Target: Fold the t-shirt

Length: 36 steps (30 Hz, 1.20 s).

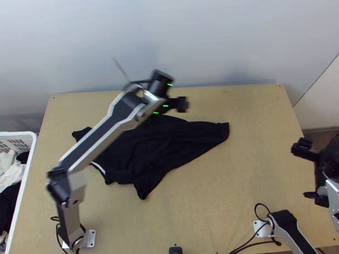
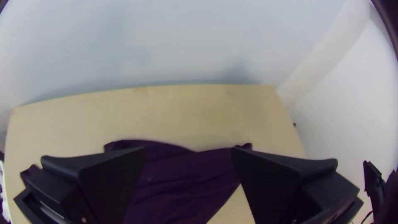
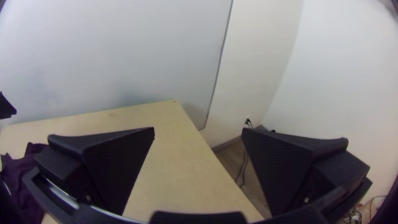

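Observation:
A black t-shirt (image 1: 157,148) lies loosely spread with wrinkles and uneven edges on the table, left of its middle. Over the shirt's far edge is my left gripper (image 1: 173,104), with its arm crossing above the cloth. In the left wrist view, that gripper (image 2: 190,153) stands open, with the dark shirt (image 2: 178,182) visible beyond and between its fingers. My right gripper (image 1: 312,174) is off to the right, by the table's right edge and away from the shirt. The right wrist view shows this gripper (image 3: 198,135) open and holding nothing; the shirt (image 3: 23,182) lies at that picture's edge.
A white basket (image 1: 22,180) with white and dark clothes stands at the table's left side. The light wooden table (image 1: 258,168) has bare surface right of the shirt. Behind its far edge rises a pale wall (image 1: 210,43). Black cables (image 1: 248,241) run along the near edge.

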{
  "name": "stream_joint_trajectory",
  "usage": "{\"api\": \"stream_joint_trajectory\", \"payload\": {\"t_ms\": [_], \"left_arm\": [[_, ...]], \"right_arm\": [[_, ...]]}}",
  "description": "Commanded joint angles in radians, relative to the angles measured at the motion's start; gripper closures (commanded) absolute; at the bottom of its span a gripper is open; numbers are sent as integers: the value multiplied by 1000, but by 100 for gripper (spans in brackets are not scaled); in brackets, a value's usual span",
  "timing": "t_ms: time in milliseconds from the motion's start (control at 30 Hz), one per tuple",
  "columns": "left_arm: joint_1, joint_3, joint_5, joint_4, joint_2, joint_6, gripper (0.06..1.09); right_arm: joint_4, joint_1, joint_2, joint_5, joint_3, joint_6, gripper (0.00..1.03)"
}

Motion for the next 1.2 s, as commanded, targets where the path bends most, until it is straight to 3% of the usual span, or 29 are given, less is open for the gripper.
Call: {"api": "stream_joint_trajectory", "payload": {"t_ms": [0, 233, 467, 1000, 1167], "left_arm": [[187, -251, 4, -167, -229, 35, 11], [360, -598, 43, -136, -416, 31, 11], [529, -961, 27, 51, -576, 40, 11], [719, -1193, -26, 172, -639, 81, 11], [725, -1221, -26, 180, -623, 80, 11]], "right_arm": [[-8, 176, 42, -8, -12, 2, 4], [165, 313, 181, -11, -58, 16, 4], [228, 439, 296, -86, -51, 65, 5], [285, 655, 521, -114, 11, 152, 5], [286, 699, 616, -206, 47, 158, 10]]}}
